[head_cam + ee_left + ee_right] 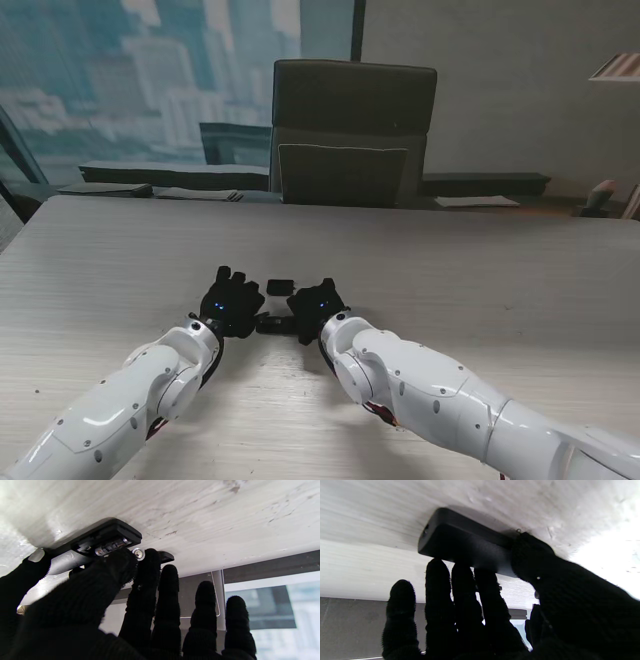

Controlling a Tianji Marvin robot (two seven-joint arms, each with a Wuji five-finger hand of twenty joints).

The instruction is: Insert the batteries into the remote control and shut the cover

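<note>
Remote control [100, 542] lies black, cover off, one battery [110, 547] seated.

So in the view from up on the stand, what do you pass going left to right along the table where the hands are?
Left hand → remote control lying between the hands → right hand. The small black piece sits farther from me, over the gap, so it has no clear place in the order.
</note>
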